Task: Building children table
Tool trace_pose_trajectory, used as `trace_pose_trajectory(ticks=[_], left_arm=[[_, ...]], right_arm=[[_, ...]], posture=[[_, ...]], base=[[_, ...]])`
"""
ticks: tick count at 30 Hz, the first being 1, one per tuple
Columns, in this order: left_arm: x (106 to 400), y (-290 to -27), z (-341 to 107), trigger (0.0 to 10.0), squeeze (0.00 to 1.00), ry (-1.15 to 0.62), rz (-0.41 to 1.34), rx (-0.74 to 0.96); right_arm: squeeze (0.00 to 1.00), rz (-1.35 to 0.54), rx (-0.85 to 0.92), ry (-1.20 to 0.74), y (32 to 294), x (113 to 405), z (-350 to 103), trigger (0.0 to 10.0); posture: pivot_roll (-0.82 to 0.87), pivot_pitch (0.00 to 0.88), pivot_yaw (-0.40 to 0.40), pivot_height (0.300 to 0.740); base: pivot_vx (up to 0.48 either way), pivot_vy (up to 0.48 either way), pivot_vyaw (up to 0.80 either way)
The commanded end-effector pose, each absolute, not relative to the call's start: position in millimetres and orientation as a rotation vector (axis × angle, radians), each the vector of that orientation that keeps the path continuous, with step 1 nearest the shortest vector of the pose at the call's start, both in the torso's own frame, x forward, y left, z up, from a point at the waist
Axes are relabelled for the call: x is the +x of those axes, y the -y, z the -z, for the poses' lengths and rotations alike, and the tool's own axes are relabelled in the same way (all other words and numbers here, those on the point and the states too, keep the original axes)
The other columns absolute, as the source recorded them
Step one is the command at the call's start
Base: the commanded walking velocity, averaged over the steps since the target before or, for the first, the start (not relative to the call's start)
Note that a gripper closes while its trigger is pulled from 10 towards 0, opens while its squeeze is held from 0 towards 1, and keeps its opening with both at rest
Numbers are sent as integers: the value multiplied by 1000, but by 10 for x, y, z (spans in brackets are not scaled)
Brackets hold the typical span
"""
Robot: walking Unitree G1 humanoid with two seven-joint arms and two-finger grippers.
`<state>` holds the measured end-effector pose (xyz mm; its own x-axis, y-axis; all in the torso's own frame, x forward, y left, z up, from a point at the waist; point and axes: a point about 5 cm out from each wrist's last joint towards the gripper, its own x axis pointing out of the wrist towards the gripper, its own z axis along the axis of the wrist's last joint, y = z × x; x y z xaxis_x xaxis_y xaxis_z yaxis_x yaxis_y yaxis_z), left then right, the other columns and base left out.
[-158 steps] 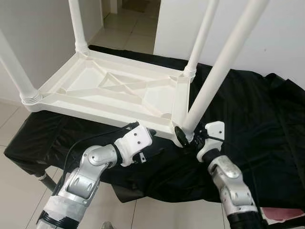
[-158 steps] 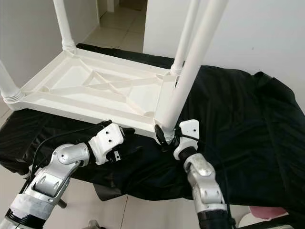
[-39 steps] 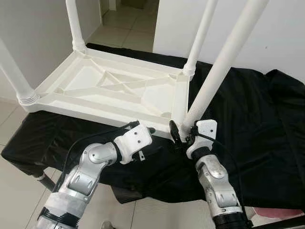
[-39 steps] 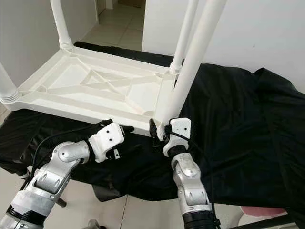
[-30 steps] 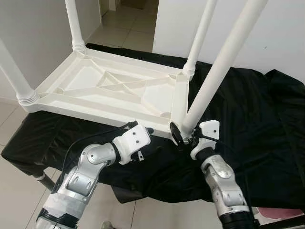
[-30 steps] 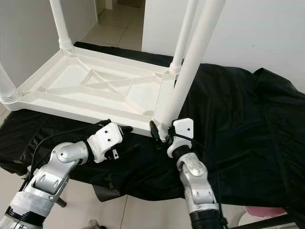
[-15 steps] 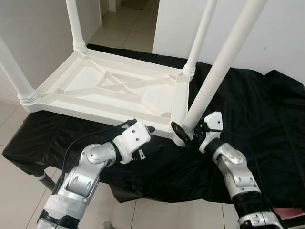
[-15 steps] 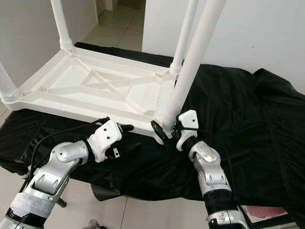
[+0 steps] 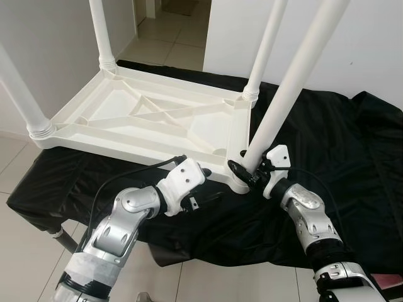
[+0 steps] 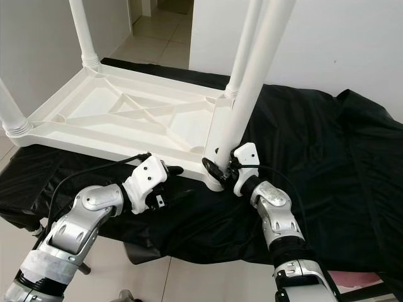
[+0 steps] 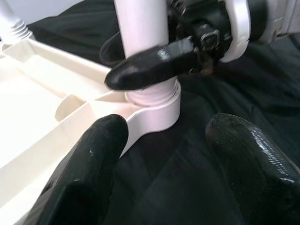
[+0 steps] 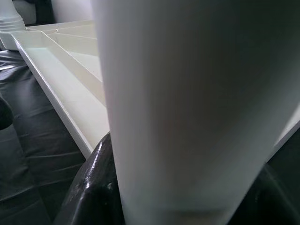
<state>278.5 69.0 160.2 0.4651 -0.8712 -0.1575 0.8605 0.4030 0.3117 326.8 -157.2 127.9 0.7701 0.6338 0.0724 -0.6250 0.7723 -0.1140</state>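
One leg (image 9: 286, 94) left: right gripper (image 9: 247, 175) clamped round its base at the upturned tabletop (image 9: 145, 119) near corner socket, long axis up and tilted. Left gripper (image 11: 166, 154) open just beside that socket, touching nothing.

A room in a private home: pale glazed floor tiles (image 9: 19, 157) run beneath plain white painted walls (image 9: 371, 44), and an open doorway (image 9: 173, 19) at the back leads onto more tiled floor in the next room. A bench draped in loose, crumpled black cloth (image 9: 340, 132) serves as a makeshift work surface, carrying an upturned white plastic children's table (image 9: 151, 123) with its legs pointing upward.
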Motion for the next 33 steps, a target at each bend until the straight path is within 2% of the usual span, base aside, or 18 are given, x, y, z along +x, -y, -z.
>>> trace_pose_trajectory(ticks=[1,6,7,25,33], left_arm=[[2761,-645,-1617,10000,0,32,1145,385],[2763,-628,-1607,10000,0,17,1152,381],[2757,-625,-1603,10000,0,15,1153,379],[2768,-629,-1589,10000,0,13,1156,382],[2735,-628,-1547,10000,0,19,1154,388]], right_arm=[[0,-706,-95,96,1583,3250,-1238,0],[0,-700,-86,96,1603,3223,-1203,0],[0,-691,-79,96,1612,3211,-1196,10000],[0,-468,-57,79,1572,3150,-1174,10000],[0,-64,-14,19,1392,2976,-1052,10000]], posture=[[25,14,-43,740],[12,13,-41,740],[8,16,-42,740],[-12,19,-60,740],[-23,20,-60,740]], base=[[0,0,0],[0,0,0],[0,0,0],[0,0,0],[0,0,0]])
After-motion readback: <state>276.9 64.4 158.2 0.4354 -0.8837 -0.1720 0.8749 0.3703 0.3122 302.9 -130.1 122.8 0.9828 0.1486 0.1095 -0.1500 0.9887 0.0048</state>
